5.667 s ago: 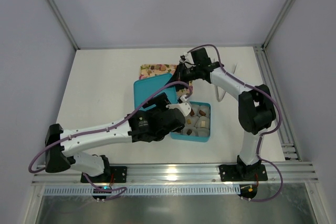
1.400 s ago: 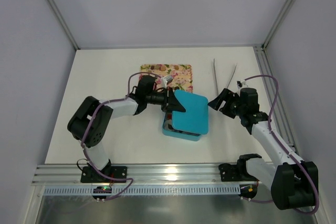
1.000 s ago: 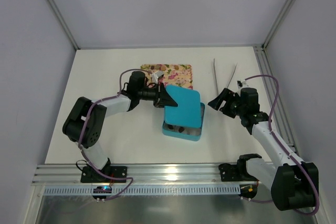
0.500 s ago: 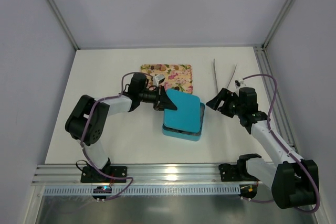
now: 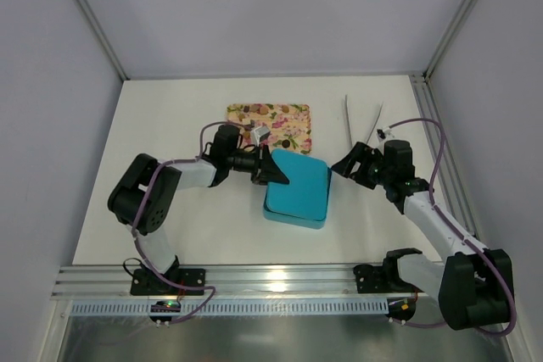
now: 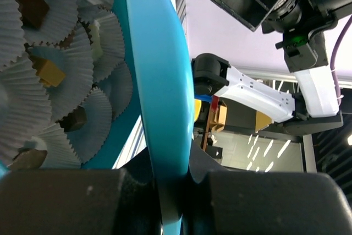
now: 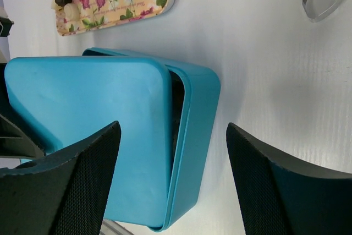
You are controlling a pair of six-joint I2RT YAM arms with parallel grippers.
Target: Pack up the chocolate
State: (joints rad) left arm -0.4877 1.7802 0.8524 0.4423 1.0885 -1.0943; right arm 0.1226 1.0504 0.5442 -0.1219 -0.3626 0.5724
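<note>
Left hand (image 5: 271,170), clamped on the lid (image 5: 299,186), had just lowered it onto the box (image 5: 293,219); right hand (image 5: 348,164) gaped empty. Nearly packed.

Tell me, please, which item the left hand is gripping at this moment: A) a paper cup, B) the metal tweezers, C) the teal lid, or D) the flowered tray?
C: the left hand is shut on the edge of the teal lid, which runs edge-on out of its grip in the left wrist view.
</note>
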